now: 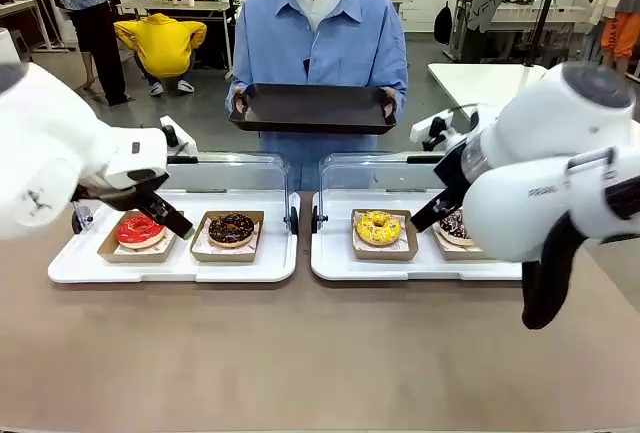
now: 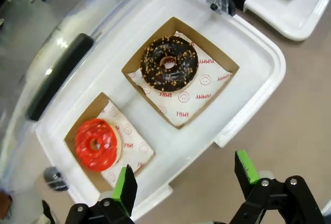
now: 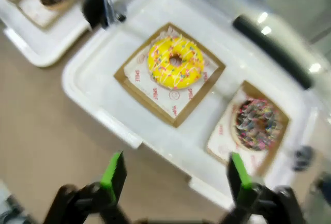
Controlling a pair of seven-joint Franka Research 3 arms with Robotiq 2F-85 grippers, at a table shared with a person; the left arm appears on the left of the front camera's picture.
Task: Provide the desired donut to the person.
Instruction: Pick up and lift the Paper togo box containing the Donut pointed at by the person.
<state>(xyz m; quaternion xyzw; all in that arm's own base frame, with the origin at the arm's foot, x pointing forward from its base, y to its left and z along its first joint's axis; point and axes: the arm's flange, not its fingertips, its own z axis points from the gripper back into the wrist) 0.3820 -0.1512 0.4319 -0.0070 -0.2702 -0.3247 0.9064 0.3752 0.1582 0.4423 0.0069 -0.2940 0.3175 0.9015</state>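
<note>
Left gripper (image 2: 186,175) & right gripper (image 3: 175,171) hang spread, empty, near donuts (image 2: 168,63); person (image 1: 320,43) holds black tray (image 1: 312,108) out, prob. to receive one.

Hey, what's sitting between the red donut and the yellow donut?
Front view: the chocolate donut, in its own cardboard tray, sits between the red donut and the yellow donut.
</note>
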